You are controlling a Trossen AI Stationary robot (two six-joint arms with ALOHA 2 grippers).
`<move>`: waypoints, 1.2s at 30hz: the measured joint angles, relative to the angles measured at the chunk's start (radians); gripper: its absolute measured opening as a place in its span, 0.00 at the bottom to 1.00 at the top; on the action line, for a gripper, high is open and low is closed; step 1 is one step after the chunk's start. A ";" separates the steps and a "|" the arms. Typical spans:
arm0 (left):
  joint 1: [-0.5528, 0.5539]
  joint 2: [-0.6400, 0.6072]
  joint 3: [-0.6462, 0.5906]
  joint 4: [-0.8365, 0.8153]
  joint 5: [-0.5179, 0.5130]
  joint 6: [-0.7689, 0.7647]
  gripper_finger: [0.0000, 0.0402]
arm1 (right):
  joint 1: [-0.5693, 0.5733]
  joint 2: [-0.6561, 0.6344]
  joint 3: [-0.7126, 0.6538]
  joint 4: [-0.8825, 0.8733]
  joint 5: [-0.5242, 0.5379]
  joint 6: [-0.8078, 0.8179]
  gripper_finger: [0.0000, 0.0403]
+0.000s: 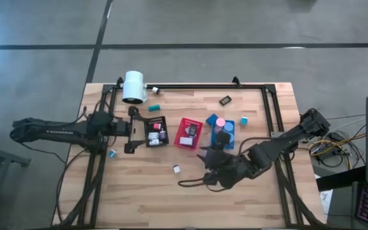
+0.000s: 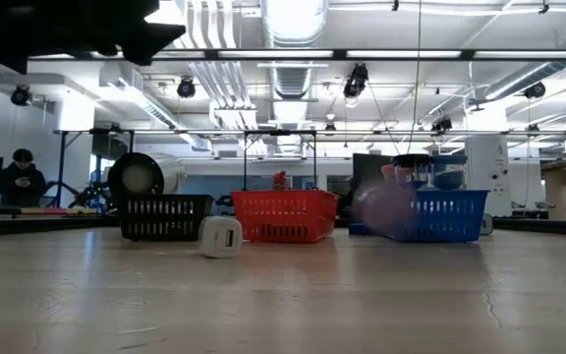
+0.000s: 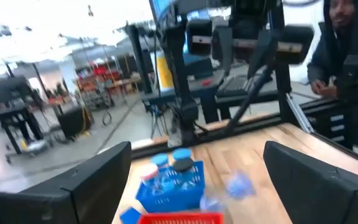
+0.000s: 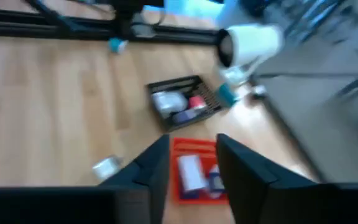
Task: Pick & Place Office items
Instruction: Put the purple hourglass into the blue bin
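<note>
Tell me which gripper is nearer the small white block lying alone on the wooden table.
Right. The right gripper is nearer to the white block; the left gripper is farther, by the black tray.

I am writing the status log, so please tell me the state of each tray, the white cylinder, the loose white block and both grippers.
Black tray: upright, holds small items.
Red tray: upright, holds a white item.
Blue tray: upright, holds round caps.
White cylinder: lying on its side.
White block: loose on the table.
Left gripper: fingers open, empty, beside the black tray.
Right gripper: fingers apart, empty.
</note>
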 joint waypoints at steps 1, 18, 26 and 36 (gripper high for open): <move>0.000 0.014 0.002 -0.003 -0.001 -0.013 0.93 | -0.007 -0.003 0.000 -0.005 -0.047 0.020 0.26; -0.009 0.105 0.001 -0.021 0.026 -0.176 0.92 | 0.033 0.080 -0.005 -0.312 -0.418 0.501 0.03; -0.009 0.105 0.001 -0.037 0.028 -0.153 0.92 | 0.121 0.165 -0.008 -0.335 -0.544 0.752 0.06; -0.009 0.104 0.003 -0.032 0.027 -0.107 0.92 | 0.117 0.227 -0.011 -0.337 -0.548 1.094 0.43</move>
